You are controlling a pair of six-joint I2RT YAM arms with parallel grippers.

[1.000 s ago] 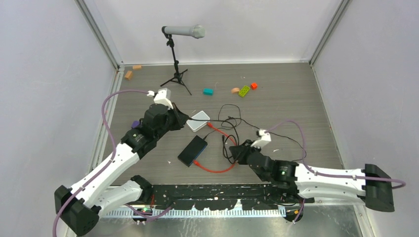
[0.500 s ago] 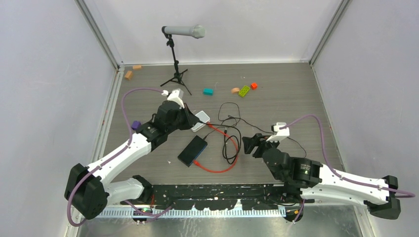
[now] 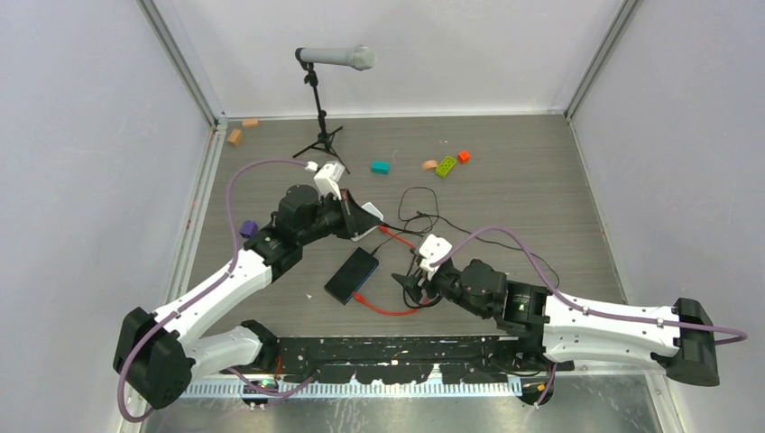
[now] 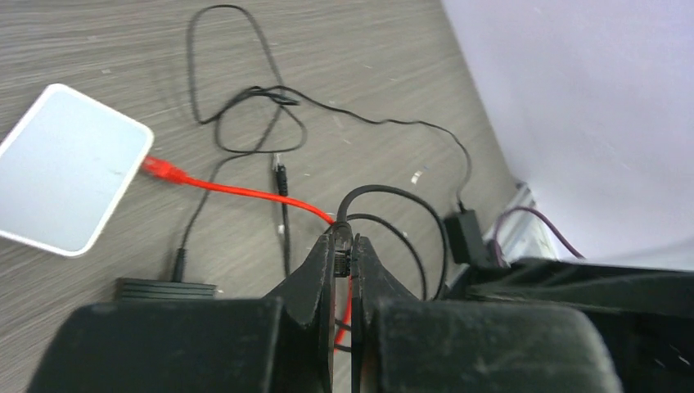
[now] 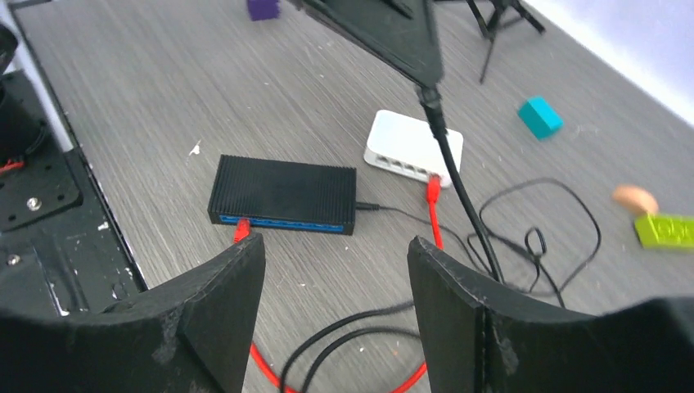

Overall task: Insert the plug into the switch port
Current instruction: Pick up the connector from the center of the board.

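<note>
The flat black switch box (image 3: 352, 275) lies mid-table, its blue port edge (image 5: 278, 221) facing my right gripper. A red plug (image 5: 240, 229) of the thin red cable (image 3: 388, 311) meets that edge at its left end. The cable's other red end (image 4: 161, 169) sits at the white box (image 4: 69, 168). My left gripper (image 4: 344, 246) hovers beside the white box, shut on the small dark connector of a black cable (image 5: 442, 155). My right gripper (image 5: 335, 246) stands wide open above the cable loops, nothing between its fingers.
Loose black cables (image 3: 419, 216) coil right of the boxes, with a small black adapter (image 4: 462, 237). A microphone on a tripod (image 3: 325, 99) stands at the back. Teal (image 3: 380, 167), green (image 3: 446, 166) and red (image 3: 463, 156) blocks lie beyond; a purple block (image 3: 248, 228) sits left.
My right arm swung left toward the cable loops and its jaws opened wide. My left arm shifted right over the white box, still shut.
</note>
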